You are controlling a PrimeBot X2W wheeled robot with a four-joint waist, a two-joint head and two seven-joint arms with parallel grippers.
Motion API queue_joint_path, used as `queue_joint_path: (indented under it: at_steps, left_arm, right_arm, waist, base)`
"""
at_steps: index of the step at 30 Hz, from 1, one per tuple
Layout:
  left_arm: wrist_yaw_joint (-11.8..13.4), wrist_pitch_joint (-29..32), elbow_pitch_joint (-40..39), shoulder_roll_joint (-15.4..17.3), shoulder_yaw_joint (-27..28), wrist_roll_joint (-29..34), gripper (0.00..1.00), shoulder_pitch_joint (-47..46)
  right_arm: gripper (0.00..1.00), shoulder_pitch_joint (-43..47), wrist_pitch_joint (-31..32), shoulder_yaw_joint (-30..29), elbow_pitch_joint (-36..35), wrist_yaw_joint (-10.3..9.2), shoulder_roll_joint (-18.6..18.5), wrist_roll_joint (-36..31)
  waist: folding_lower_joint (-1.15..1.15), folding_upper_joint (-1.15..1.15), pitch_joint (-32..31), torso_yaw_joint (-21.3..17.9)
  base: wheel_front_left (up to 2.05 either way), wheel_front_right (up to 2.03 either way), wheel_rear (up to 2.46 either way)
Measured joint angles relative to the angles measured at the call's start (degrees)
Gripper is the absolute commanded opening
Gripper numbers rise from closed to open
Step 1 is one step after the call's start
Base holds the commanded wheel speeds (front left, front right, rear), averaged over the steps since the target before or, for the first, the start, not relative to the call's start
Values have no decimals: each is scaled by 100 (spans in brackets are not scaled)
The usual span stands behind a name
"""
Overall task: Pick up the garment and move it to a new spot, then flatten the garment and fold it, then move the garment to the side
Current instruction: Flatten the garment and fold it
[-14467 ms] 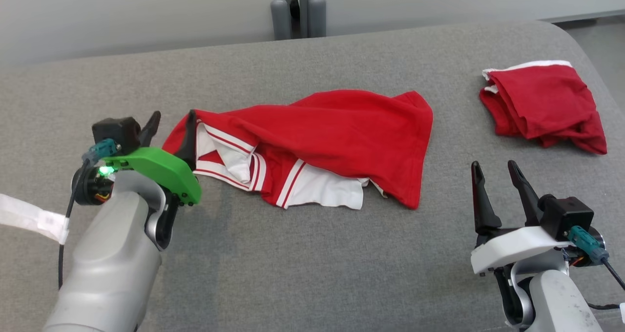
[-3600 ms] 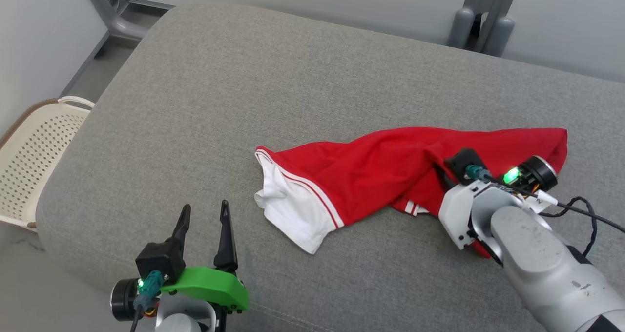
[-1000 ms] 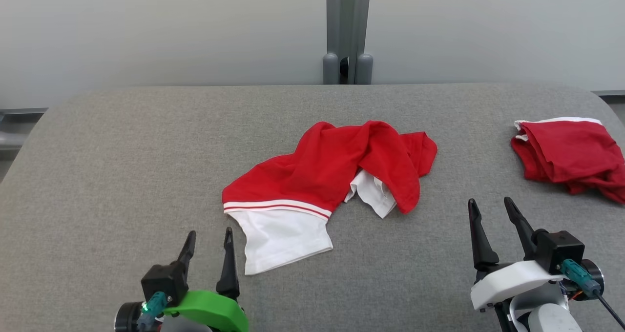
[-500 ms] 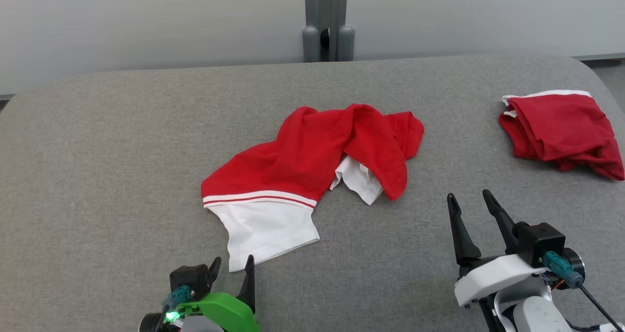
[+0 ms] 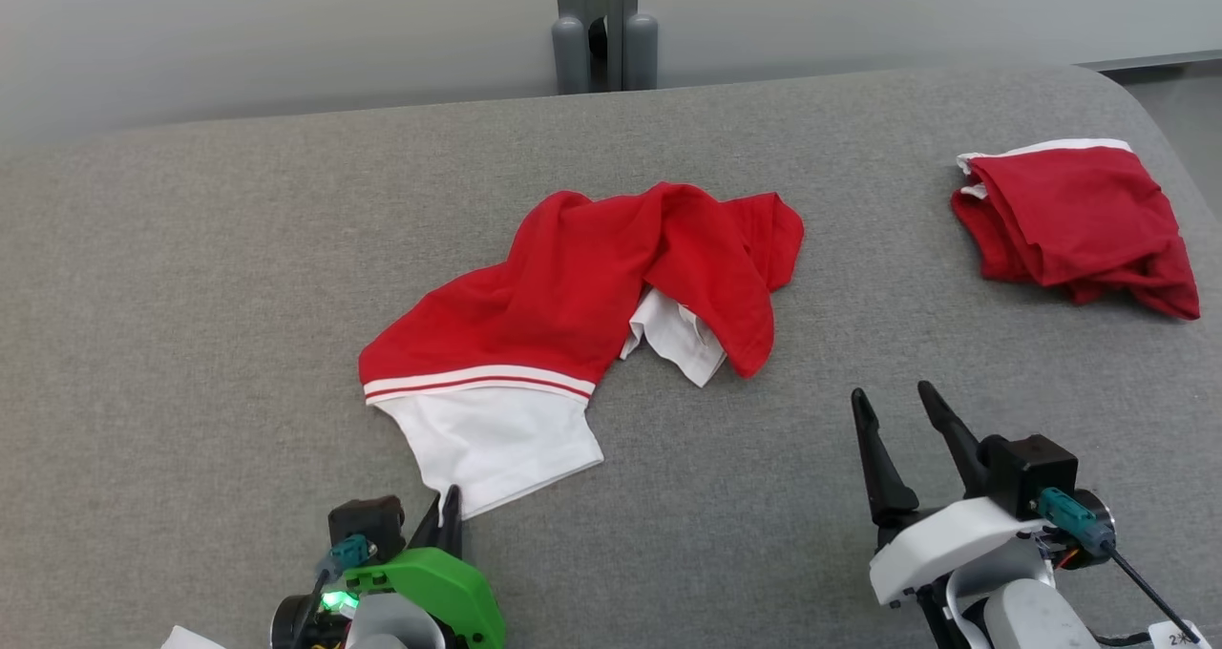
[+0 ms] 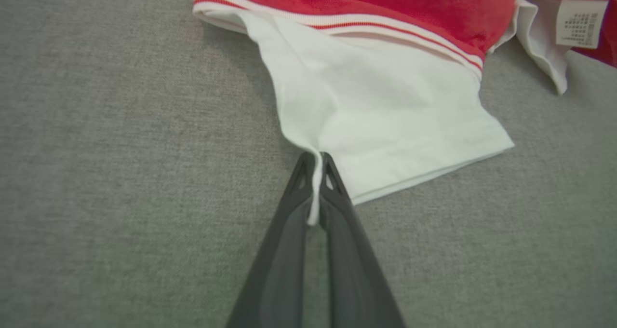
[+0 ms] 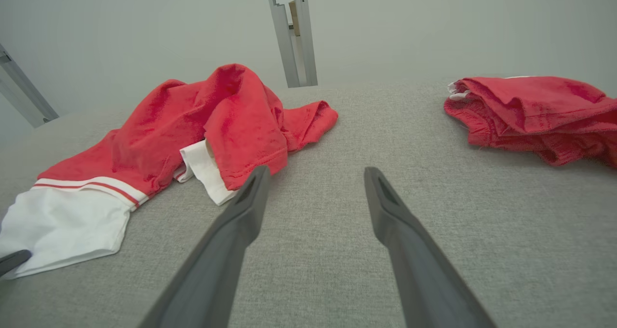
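Grey padded bench, pale wall behind. Garment crumpled mid-bench, white sleeve reaching toward near edge. My left gripper pressed together, pinching sleeve's near corner. Thin bite, maybe single layer, hard to tell. I'd pull slow and low toward near-left corner. Right gripper spread, empty, by near edge; I'd send it to red hem. Folded red garment at far-right corner: avoid.

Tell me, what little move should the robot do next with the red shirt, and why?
Probably lift the left gripper a little: it is shut on the white sleeve corner of the crumpled garment, while the right gripper stands open, apart.
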Motion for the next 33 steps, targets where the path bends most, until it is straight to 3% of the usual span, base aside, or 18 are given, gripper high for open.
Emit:
queue_joint_path:
  at_steps: [8, 19, 33]
  left_arm:
    - [-2, -154, -129, -31, -59, 34, 0, -146]
    - [104, -189, -611, 52, -153, 131, 0, -163]
    - [261, -97, -1005, 172, -187, 146, 0, -144]
  right_arm:
    - [100, -564, -75, 572, 865, 0, 10, 791]
    - [100, -1373, -242, 879, 2286, -1, 7, 1918]
    - [100, -1794, -259, 870, 2644, -1, 10, 2160]
  waist:
    - [0, 0, 69, 250]
    - [0, 0, 269, 720]
    - [0, 0, 464, 967]
  base:
    - [0, 0, 0]
    - [0, 0, 0]
    - [0, 0, 0]
